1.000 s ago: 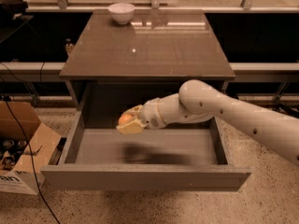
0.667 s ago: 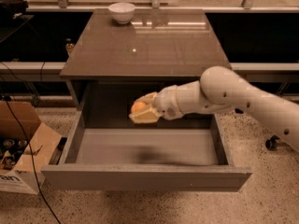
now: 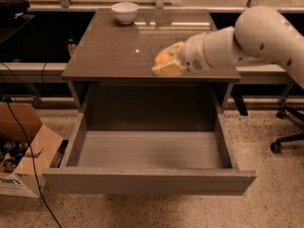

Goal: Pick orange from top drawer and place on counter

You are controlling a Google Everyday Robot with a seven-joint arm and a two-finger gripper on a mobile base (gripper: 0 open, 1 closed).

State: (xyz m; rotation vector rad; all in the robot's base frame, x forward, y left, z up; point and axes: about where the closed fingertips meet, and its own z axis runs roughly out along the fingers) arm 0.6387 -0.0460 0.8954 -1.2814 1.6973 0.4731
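The orange (image 3: 162, 58) is held between the cream-coloured fingers of my gripper (image 3: 166, 62), which is shut on it. The gripper hangs over the front right part of the counter (image 3: 118, 51), just above its glossy brown-grey surface near the front edge. My white arm (image 3: 247, 37) reaches in from the right. The top drawer (image 3: 147, 151) is pulled fully open below, and its grey inside holds nothing.
A white bowl (image 3: 125, 12) stands at the back of the counter. An open cardboard box (image 3: 21, 151) with bottles sits on the speckled floor at the left, with black cables beside it. An office chair base (image 3: 285, 137) is at the right.
The gripper has lifted the orange up out of the drawer and carried it right and back, to a spot over the counter's front part.
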